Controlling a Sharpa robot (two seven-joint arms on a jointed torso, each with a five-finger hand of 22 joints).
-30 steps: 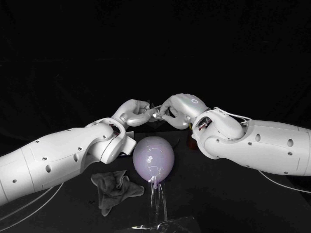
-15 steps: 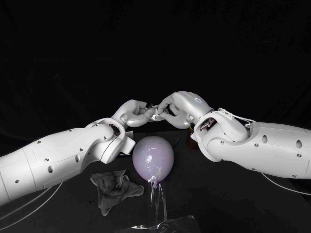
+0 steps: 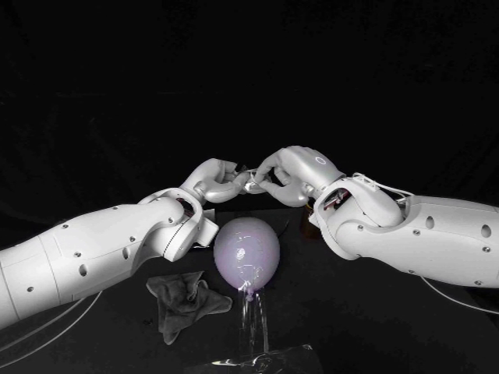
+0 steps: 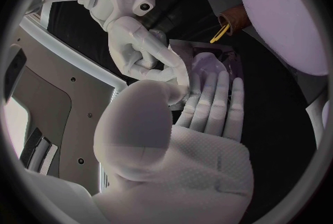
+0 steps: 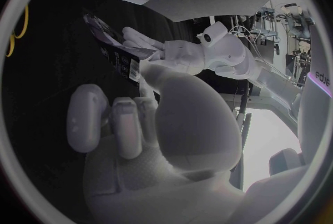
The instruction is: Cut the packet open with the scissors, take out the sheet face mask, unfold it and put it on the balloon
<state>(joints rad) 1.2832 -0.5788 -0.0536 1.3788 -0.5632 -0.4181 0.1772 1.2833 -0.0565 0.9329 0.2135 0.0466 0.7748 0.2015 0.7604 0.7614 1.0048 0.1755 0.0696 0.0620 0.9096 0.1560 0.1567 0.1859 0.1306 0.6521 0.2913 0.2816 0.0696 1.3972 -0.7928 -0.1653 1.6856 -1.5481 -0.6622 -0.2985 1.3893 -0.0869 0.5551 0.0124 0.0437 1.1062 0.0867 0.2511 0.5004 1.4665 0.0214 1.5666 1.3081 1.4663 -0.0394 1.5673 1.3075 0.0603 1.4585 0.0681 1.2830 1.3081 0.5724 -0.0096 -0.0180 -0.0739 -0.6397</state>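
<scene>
**Present state.** The packet (image 5: 111, 40) is held above the table (image 3: 362, 312), on the far side of the balloon (image 3: 246, 251), between the two hands. It is gripped from the left by the left hand (image 3: 214, 183), whose fingers are laid along its face. Its right edge is pinched by the right hand (image 3: 292, 173) between the thumb and the curled fingers. The balloon is carried upright on a clear stand (image 3: 255, 343) at the near centre. A grey cloth (image 3: 182, 300) lies on the table just left of the balloon.

**Change.** Over the last second the right arm has been drawn slightly up and to the right, and its wrist is raised. The left hand has kept its place, and the hands remain joined at the packet. The balloon and cloth are unmoved.

**Meaning for the task.** The small pull is judged to be work on the packet's edge, either spreading an opening or feeling for the mask. Whether the packet is already cut cannot be told. No mask is seen outside it, so removal, unfolding and placing on the balloon are judged to remain.
</scene>
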